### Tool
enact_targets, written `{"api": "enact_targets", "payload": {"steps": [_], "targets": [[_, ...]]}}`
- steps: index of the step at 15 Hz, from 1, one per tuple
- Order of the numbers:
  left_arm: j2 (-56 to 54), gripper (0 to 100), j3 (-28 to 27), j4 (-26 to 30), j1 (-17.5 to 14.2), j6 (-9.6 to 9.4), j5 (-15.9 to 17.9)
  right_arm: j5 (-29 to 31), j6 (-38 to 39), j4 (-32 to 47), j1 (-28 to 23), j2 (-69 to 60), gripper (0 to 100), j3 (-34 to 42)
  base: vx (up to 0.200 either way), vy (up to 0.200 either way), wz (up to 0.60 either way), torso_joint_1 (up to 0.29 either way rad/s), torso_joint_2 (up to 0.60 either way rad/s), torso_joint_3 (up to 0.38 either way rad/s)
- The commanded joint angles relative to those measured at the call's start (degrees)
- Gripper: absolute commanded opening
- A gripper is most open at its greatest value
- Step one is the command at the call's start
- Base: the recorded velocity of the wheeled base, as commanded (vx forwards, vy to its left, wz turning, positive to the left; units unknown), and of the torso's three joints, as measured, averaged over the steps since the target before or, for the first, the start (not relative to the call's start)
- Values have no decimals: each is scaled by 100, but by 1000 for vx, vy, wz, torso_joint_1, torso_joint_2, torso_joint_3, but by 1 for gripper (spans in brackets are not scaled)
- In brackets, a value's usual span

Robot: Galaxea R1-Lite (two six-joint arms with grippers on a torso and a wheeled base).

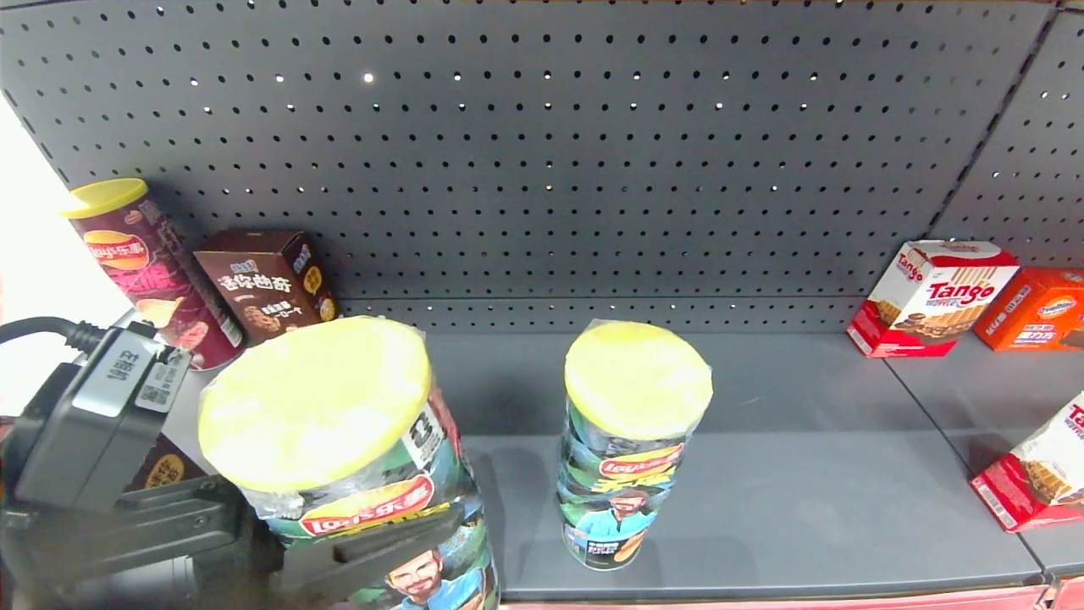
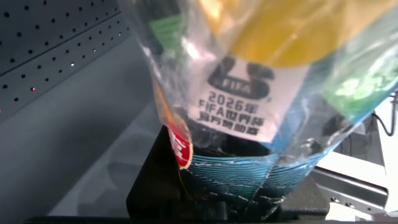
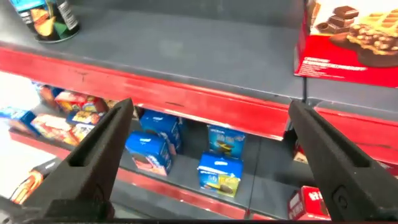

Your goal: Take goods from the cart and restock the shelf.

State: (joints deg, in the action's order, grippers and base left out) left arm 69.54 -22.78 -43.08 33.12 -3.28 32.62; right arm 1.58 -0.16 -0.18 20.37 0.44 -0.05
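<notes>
My left gripper (image 1: 394,546) is shut on a green chip can (image 1: 339,424) with a yellow lid and clear plastic wrap, holding it upright at the shelf's front left. The left wrist view shows the same can (image 2: 249,106) rising from the gripper (image 2: 230,196). A second matching can (image 1: 631,440) stands on the grey shelf (image 1: 804,474) just right of the held one, apart from it. My right gripper (image 3: 211,106) is open with nothing between its fingers, in front of the shelf's red front edge (image 3: 186,93).
A maroon chip can (image 1: 148,267) and a brown cookie box (image 1: 267,284) stand at the back left. Red-and-white wafer boxes (image 1: 931,296) (image 1: 1037,474) and an orange box (image 1: 1037,309) sit on the right. Blue boxes (image 3: 217,165) stand on the lower shelf.
</notes>
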Motion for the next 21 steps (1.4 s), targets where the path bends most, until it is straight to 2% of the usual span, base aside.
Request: {"api": "enact_targets", "payload": {"steps": [1,4,7,8,10,12,13,16,17,18,20,21], "targets": [[-116,0,46,2,98,3,-19,0,-11,1,-51,-44,100,5,0,0,0,0,0,0],[-133,0,-24,-25,28,20,-54,0,7,-8,-51,-44,100,5,0,0,0,0,0,0],[-177,0,-560,151,45,64,-98,0,7,-8,-51,-44,100,5,0,0,0,0,0,0],[-177,0,-754,388,28,126,-98,0,7,-8,-51,-44,100,5,0,0,0,0,0,0],[-265,0,-1264,1241,36,249,-89,0,7,-8,-51,-44,100,5,0,0,0,0,0,0],[-476,0,-1923,2524,-69,249,-19,0,7,-8,-51,-44,100,5,0,0,0,0,0,0],[-450,0,-2160,2823,-113,222,16,0,7,-8,-51,-44,100,5,0,0,0,0,0,0],[-116,0,-2327,2673,-183,38,-63,0,7,-8,-51,-44,100,5,0,0,0,0,0,0],[7,0,-2353,2656,-218,-147,-116,0,7,-8,-51,-44,100,5,0,0,0,0,0,0],[95,0,-2433,2665,-254,-226,-133,0,7,-8,-51,-44,100,5,0,0,0,0,0,0],[333,0,-2485,2621,-456,-349,-116,0,7,-8,-51,-44,100,5,0,0,0,0,0,0],[385,0,-2476,2577,-456,-393,-116,0,7,-8,-51,-44,100,5,0,0,0,0,0,0]]}}
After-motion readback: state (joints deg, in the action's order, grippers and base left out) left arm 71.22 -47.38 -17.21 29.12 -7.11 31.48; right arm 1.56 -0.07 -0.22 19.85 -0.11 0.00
